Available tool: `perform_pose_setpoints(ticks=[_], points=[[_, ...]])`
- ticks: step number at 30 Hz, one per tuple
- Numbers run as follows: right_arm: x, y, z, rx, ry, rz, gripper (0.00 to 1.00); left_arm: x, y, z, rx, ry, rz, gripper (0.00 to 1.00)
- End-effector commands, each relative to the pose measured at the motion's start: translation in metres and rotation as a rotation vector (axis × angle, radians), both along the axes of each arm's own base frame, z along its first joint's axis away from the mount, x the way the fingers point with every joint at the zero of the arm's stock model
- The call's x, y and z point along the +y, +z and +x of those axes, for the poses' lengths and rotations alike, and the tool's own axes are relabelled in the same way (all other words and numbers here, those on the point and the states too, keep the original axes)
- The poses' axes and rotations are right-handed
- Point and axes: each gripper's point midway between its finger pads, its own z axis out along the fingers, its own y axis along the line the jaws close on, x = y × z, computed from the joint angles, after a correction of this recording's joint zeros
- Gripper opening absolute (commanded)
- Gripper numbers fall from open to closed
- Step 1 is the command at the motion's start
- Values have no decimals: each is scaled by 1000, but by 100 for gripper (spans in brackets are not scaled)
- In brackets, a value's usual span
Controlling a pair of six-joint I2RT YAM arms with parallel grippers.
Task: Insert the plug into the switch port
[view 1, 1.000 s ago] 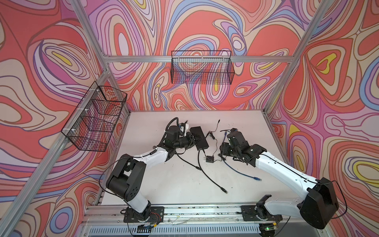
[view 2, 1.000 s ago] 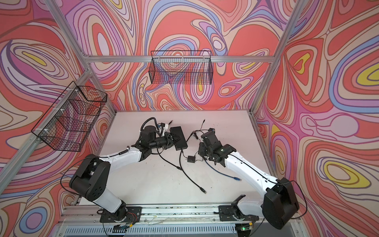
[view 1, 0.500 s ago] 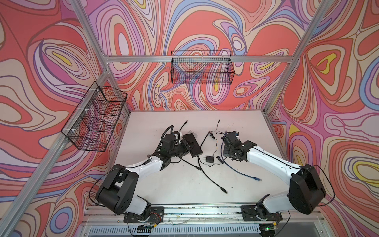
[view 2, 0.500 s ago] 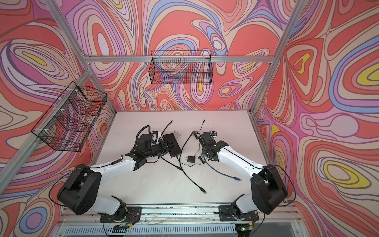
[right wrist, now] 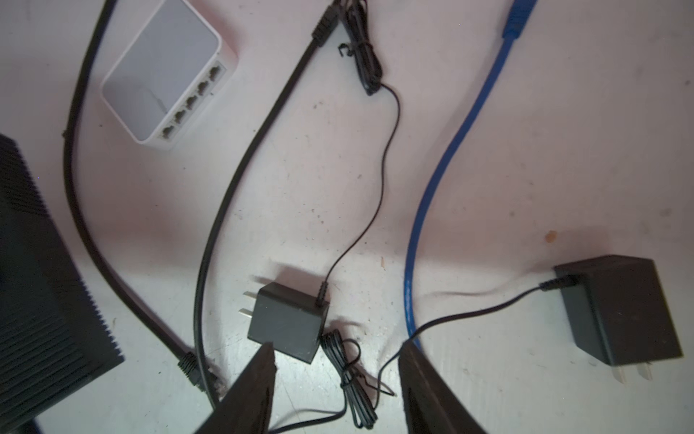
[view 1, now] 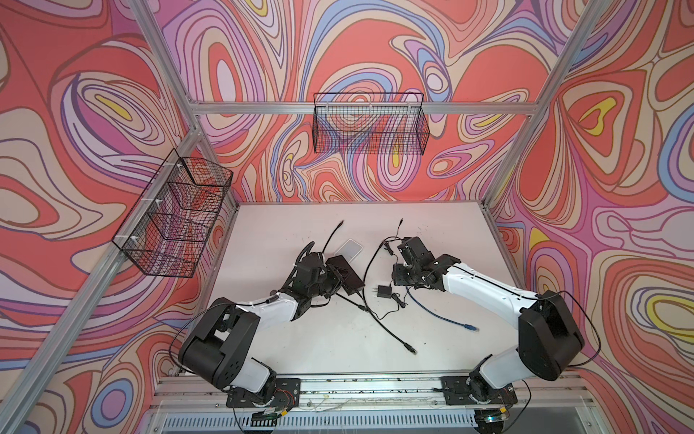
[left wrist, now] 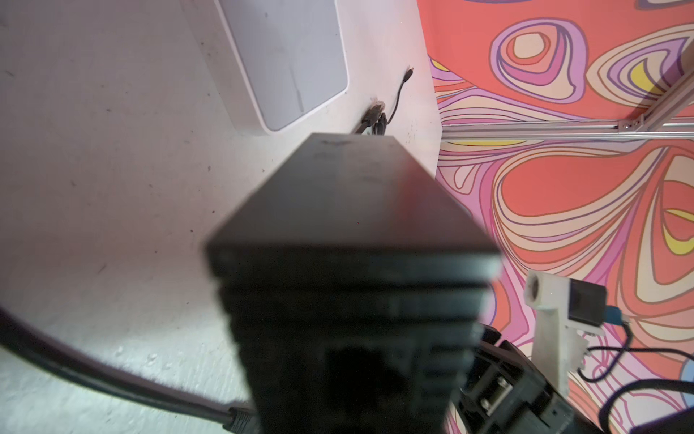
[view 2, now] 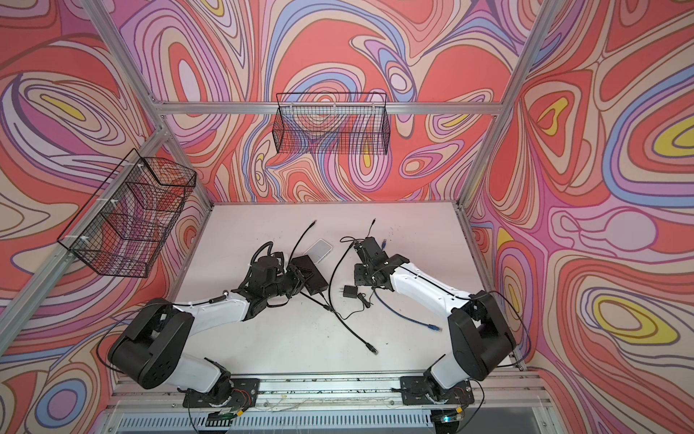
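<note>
Facing only the right wrist camera, the white switch (right wrist: pixel 165 75) shows ports (right wrist: pixel 191 101).

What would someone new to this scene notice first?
The loud swirling red, pink and purple walls around the white table grab the eye first. Next, left of centre, the left gripper is shut on a black ridged box. To the right, the right gripper hangs open over a small black power adapter amid tangled cables, with a white five-port switch behind the box.
</note>
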Motion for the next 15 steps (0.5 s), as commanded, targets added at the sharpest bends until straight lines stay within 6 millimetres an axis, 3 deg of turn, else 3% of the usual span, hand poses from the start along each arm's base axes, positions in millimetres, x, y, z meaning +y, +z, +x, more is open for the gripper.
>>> perform_pose_setpoints(ticks=[1,5,10,11,15], points=[[33,14,-2,-31,148,82,55,1,-6,3,9,38,-29,18],[47,12,-6,-28,191,108,56,3,-16,3,31,53,-28,21],[71,10,-13,-22,270,155,61,4,-27,2,66,61,-14,33],[77,10,-15,-24,289,165,61,10,-41,-8,99,61,5,35],[93,5,-18,-13,333,189,62,13,-49,-13,115,62,14,57]])
